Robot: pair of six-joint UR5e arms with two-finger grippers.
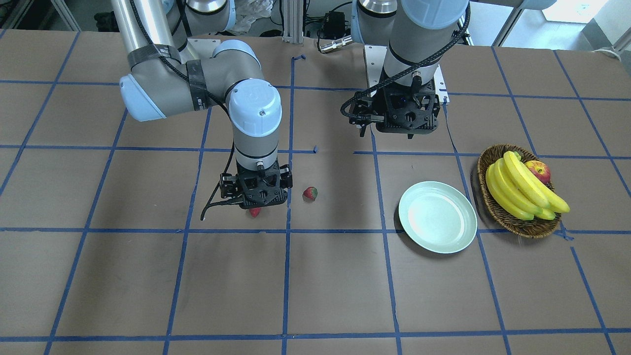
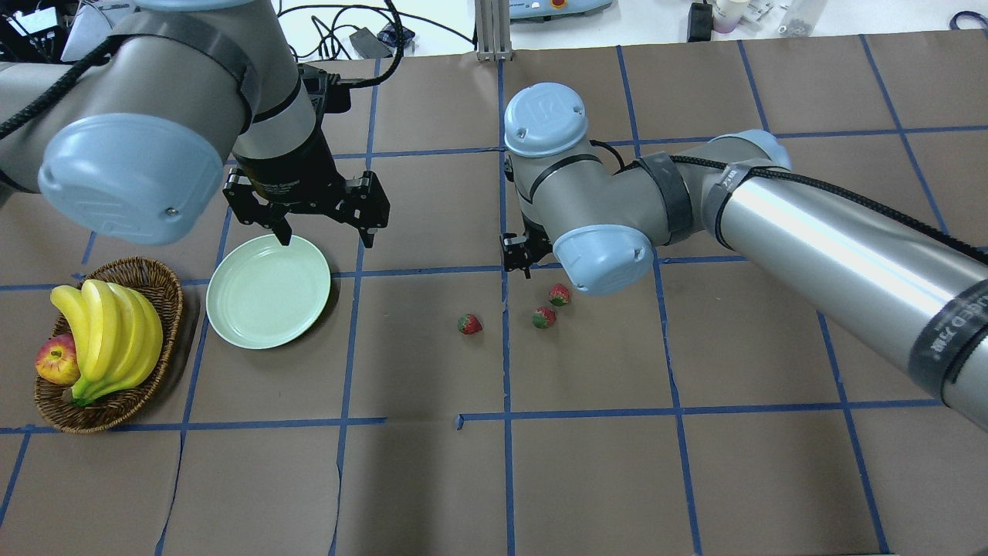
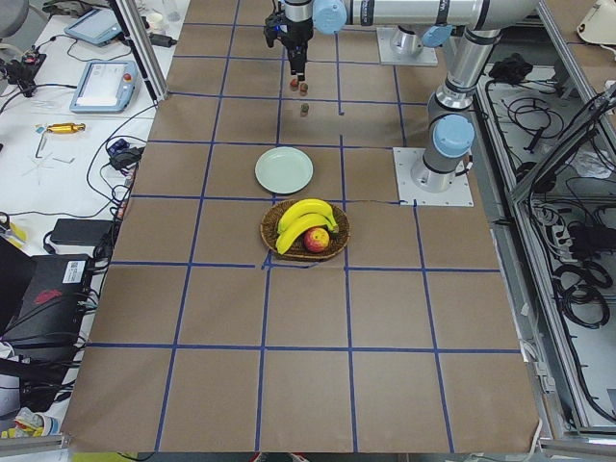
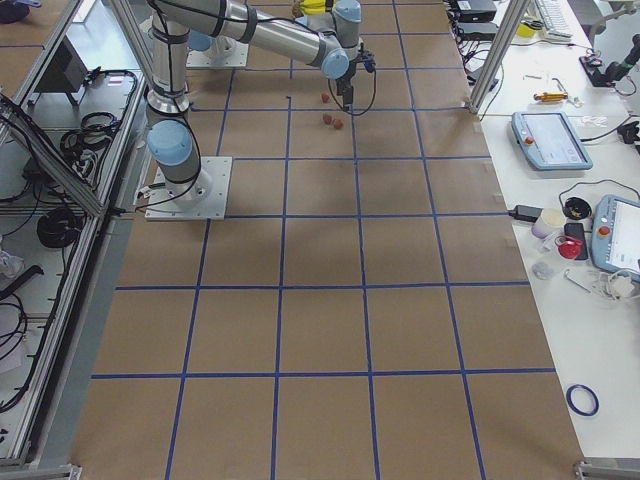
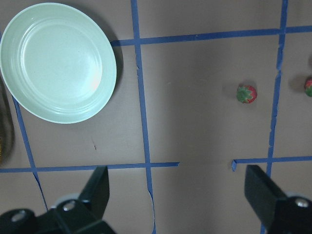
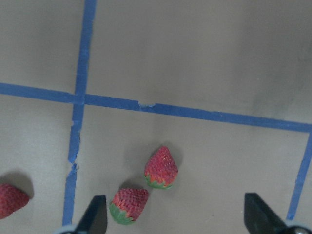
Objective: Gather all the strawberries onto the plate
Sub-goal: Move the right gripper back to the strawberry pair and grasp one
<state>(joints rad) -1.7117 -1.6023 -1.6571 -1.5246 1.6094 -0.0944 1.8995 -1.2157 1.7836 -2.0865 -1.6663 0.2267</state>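
Strawberries, three of them, lie on the brown paper around the middle of the worktop, well in from every edge and well apart from the plate. Two sit close together without touching. The third lies alone beside a blue tape line, on the side toward the plate.

The right pincer hangs over the pair with its fingers spread wide, clamped on nothing. In its wrist camera, one strawberry lies between the two fingers just beyond their tips, closer to the finger on the view's left. The second is just beside that same finger, inside the gap. It does not touch the finger. The lone one sits outside the gap at the view's left edge. From the front camera the pincer body covers most of the pair, and only a bit of red peeks out beneath it.

The plate lies toward the worktop's end on the robot's left, just beside a wicker basket holding bananas and an apple. The left pincer is raised above the worktop near the plate, fingers wide apart, holding nothing.
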